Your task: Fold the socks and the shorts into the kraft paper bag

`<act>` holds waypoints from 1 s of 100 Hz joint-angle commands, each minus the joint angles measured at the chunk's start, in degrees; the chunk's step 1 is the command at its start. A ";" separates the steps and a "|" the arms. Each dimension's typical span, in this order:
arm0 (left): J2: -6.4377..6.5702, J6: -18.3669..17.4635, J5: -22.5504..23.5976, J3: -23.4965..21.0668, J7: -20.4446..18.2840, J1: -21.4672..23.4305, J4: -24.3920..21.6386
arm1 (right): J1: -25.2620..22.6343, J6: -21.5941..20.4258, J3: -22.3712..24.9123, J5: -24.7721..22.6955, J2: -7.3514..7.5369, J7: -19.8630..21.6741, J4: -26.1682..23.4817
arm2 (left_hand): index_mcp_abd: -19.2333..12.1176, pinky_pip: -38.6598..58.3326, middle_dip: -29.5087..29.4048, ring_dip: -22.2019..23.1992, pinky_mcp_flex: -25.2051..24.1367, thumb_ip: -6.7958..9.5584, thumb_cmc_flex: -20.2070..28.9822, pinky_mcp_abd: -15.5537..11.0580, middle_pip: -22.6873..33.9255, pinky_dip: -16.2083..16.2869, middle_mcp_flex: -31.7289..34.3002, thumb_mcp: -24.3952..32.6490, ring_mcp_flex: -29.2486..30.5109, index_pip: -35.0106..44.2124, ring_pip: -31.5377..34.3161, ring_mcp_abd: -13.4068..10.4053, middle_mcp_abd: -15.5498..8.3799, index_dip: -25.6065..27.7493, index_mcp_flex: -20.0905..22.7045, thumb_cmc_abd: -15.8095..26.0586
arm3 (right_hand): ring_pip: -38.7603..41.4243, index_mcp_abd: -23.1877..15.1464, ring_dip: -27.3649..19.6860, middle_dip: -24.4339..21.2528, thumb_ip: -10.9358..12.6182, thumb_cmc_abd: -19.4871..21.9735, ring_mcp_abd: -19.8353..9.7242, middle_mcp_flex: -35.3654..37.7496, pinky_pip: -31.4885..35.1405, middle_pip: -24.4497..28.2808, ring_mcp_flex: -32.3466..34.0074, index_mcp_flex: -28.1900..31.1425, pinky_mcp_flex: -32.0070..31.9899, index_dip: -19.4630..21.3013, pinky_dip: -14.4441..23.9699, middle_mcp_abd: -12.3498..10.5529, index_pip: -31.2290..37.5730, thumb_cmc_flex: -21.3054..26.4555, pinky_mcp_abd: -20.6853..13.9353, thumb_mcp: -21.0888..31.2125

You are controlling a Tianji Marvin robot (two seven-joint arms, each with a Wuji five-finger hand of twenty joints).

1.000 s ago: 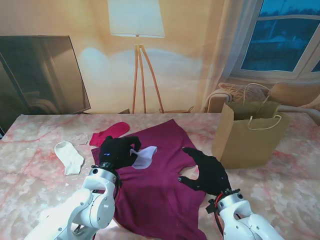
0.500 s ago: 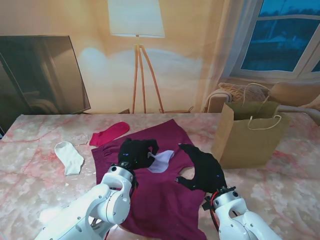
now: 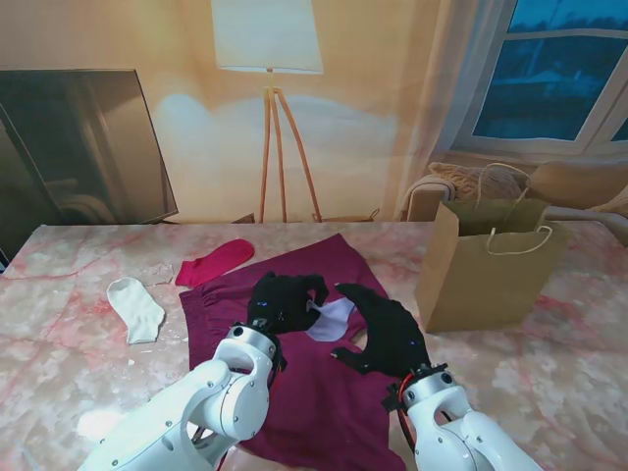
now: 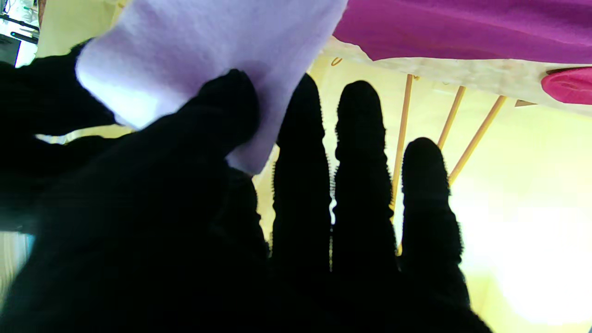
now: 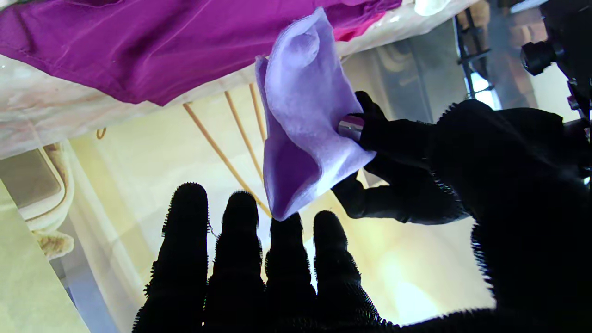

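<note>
- Stand view: the kraft paper bag stood upright on the right of the table, mouth open; its inside could not be seen. The magenta shorts lay spread in the middle. The left hand pinched a lavender sock and held it above the shorts. The right hand hovered just beside it with fingers spread, holding nothing. A red sock lay touching the shorts' far left edge, and a white sock lay well apart to the left. A floor lamp stood beyond the far edge. Bare tabletop lay between shorts and bag.
- Left wrist view: the thumb pressed the lavender sock against the fingers, the other fingers straight. The shorts and a bit of red sock showed at the table's far edge.
- Right wrist view: the open fingers reached beneath the hanging lavender sock, its lowest tip touching or almost touching one fingertip. The left hand gripped the sock's side. The shorts lay on the table.
</note>
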 commanded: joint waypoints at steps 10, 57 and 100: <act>-0.06 -0.85 -0.08 -0.28 -0.51 0.71 -1.36 | 0.54 1.22 -0.58 -0.78 -0.21 0.89 0.31 | -0.37 1.19 -0.03 0.54 -0.26 -0.64 0.45 -0.38 0.57 -0.21 2.19 1.21 1.72 2.42 1.74 -0.61 0.20 -0.24 1.37 -0.04 | 1.71 -5.05 0.38 2.15 -1.21 -1.84 -1.34 5.60 4.42 2.88 4.93 4.81 2.83 3.75 3.48 -2.99 4.20 7.63 -0.01 2.65; 0.04 -3.95 -3.56 -2.32 -1.43 3.36 -3.80 | 4.78 3.75 -4.85 -0.34 -1.75 -7.51 5.95 | -0.31 1.13 -0.11 0.53 -0.64 -0.58 0.11 -0.58 0.96 -0.19 2.05 1.51 1.61 2.46 1.82 -0.59 0.27 -0.16 1.37 0.28 | 9.60 -11.25 6.82 5.10 -1.18 -6.26 0.60 21.78 16.87 9.55 22.16 18.47 13.96 7.99 5.75 -4.16 13.24 9.64 1.69 6.54; 0.29 -6.42 -4.55 -3.08 -2.05 4.03 -4.01 | 6.90 4.04 -6.21 1.56 -2.72 -10.25 8.18 | -0.41 0.65 -0.16 0.55 -1.21 -0.52 -0.02 -0.75 1.26 -0.23 1.79 1.52 1.44 2.37 1.87 -0.50 0.35 0.04 1.16 0.44 | 22.17 -17.19 12.27 4.39 -9.53 -8.81 2.84 43.86 35.53 12.46 39.96 33.33 28.78 -1.56 3.97 -3.38 30.22 15.84 4.93 7.36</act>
